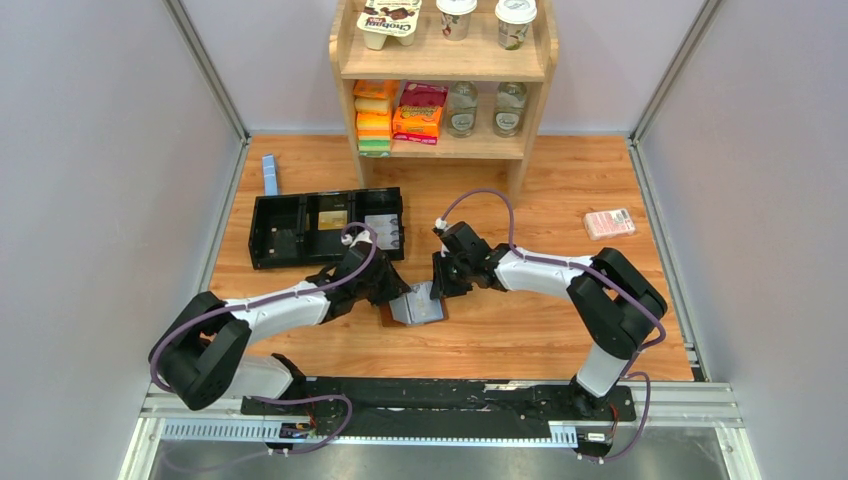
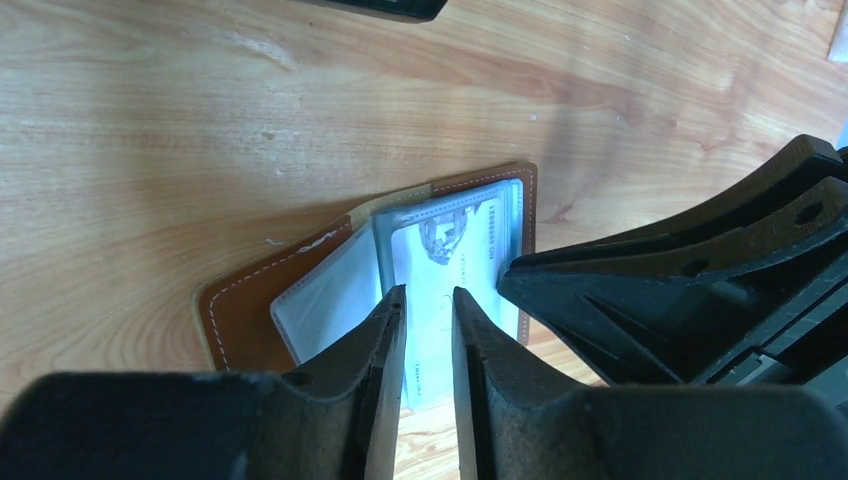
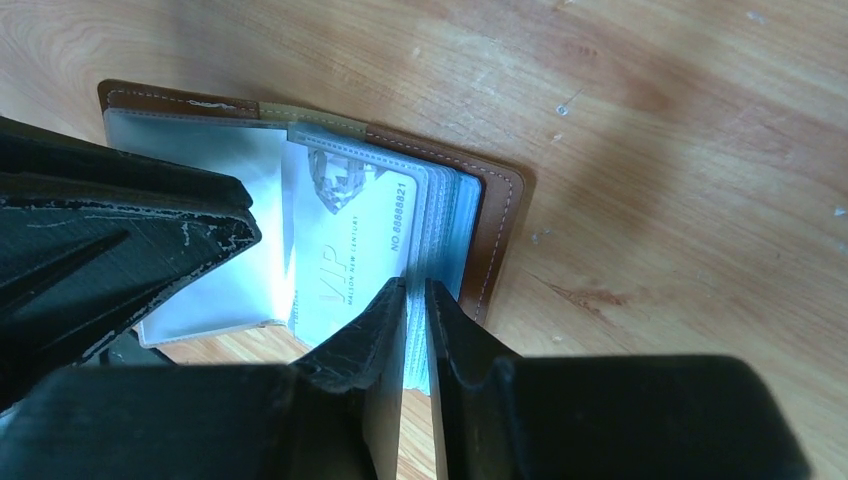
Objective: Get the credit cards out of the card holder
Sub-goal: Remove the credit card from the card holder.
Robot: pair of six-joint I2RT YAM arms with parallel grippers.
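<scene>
One credit card point(image 2: 460, 260) lies sleeved in the open card holder point(image 1: 418, 305) on the worktop point(image 1: 520, 330), its long axis toward the left tool point(image 2: 428, 292), whose jaws stand apart astride it; the right tool point(image 3: 415, 285) pinches the holder's sleeves.

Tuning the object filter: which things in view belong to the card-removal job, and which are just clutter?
Job:
- card holder, lying open
- pale card in its sleeve

Lying about:
- black tray
- blue strip
- pink packet
- wooden shelf with groceries
</scene>
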